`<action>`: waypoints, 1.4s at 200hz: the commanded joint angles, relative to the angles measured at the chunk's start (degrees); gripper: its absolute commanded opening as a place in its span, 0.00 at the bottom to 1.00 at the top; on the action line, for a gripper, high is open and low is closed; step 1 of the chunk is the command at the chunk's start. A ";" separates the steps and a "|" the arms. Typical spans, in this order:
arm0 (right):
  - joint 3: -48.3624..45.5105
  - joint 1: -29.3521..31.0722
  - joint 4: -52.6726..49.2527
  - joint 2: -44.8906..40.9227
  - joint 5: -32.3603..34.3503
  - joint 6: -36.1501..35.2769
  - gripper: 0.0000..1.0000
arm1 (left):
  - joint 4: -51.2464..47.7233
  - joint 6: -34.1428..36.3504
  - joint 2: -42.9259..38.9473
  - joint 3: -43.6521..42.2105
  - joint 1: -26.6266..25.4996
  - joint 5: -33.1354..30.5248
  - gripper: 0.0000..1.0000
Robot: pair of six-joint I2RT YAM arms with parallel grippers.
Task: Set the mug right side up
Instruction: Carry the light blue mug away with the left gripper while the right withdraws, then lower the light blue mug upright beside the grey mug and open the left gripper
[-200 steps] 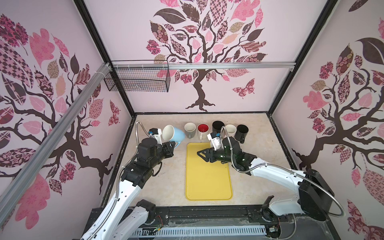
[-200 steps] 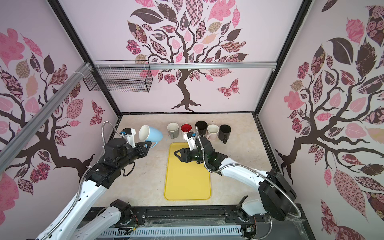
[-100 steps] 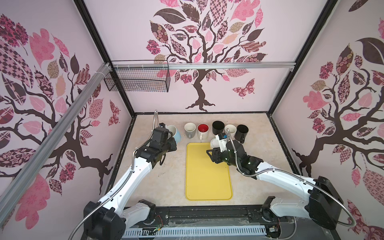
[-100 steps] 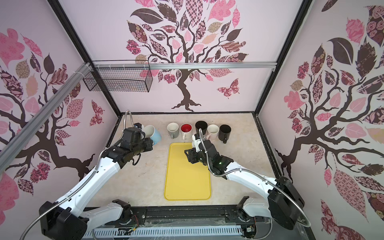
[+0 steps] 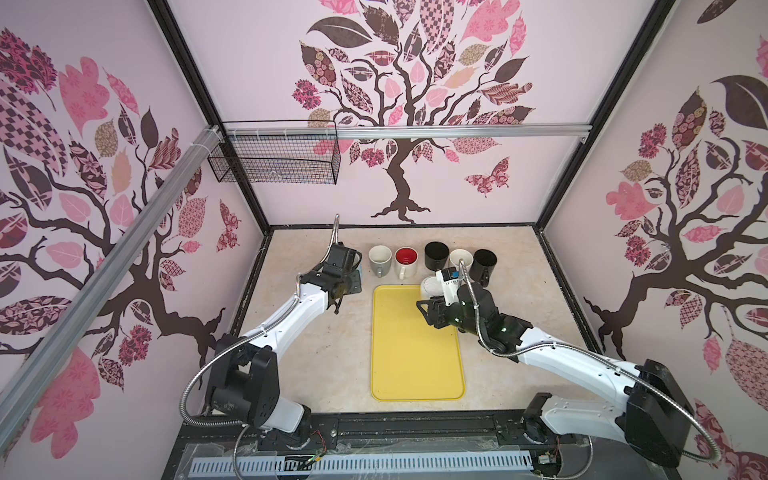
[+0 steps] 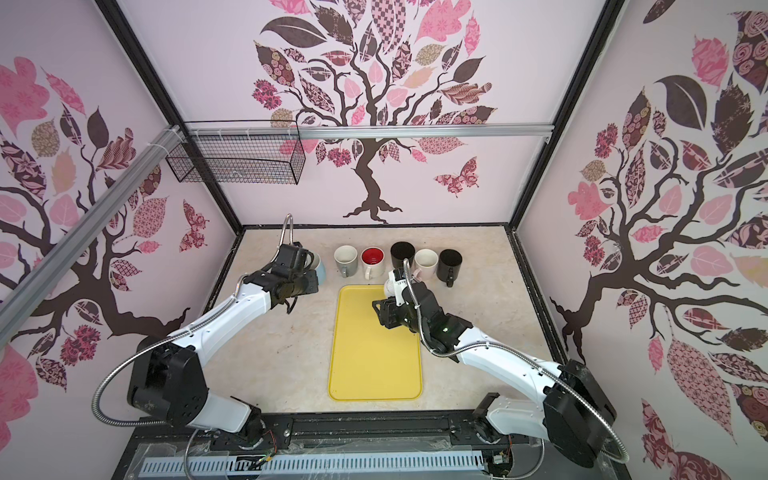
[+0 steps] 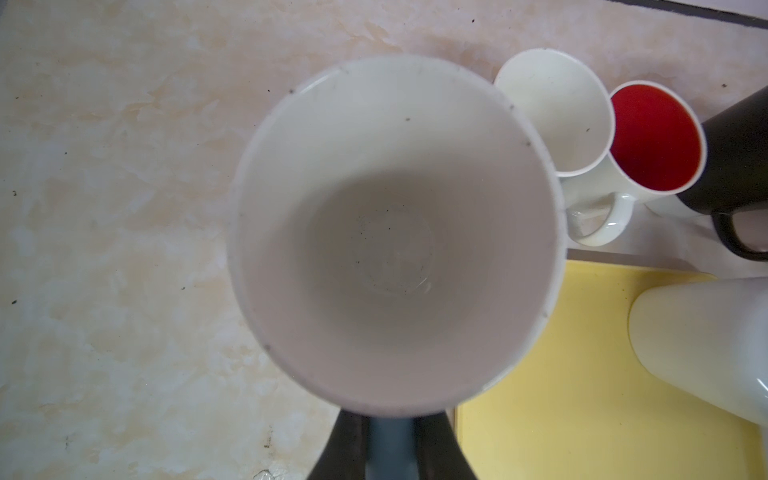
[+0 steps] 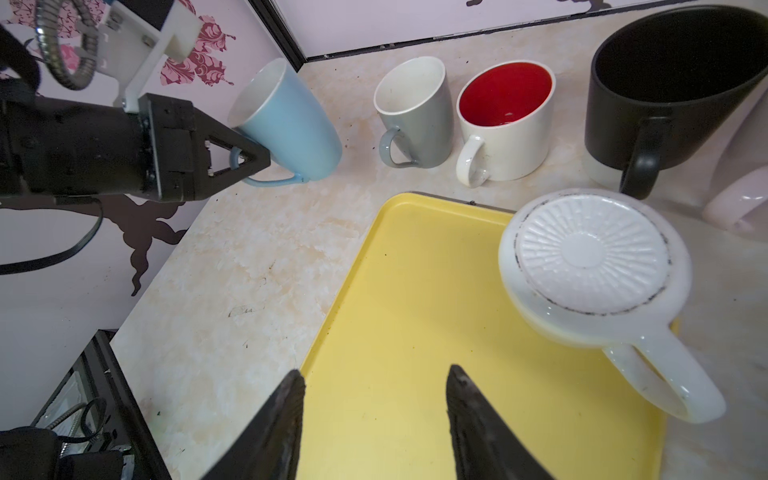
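Left gripper (image 8: 249,160) has carried the blue mug (image 8: 286,120) back to the rear of the bench (image 8: 249,270), just left of the gray mug (image 8: 415,112). Jaws clamped on its handle; mug mouth-up, tilted, base possibly touching down, hard to tell. Right gripper (image 8: 374,374) jaws apart, empty, over the yellow tray (image 8: 415,332), near 1 white mug (image 8: 590,253) upside down at the tray's far corner.
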 commanded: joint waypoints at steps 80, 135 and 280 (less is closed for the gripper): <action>0.04 -0.33 -1.12 -3.38 -0.36 -0.53 0.58 | 5.44 1.65 14.64 14.00 0.34 -3.73 0.00; -0.23 -0.42 -1.30 -4.51 0.37 -0.80 0.59 | 5.21 0.77 17.97 16.38 0.43 -4.66 0.00; -0.15 -0.47 -1.12 -3.37 0.51 -1.07 0.62 | 5.72 0.93 22.32 19.37 1.35 -3.76 0.00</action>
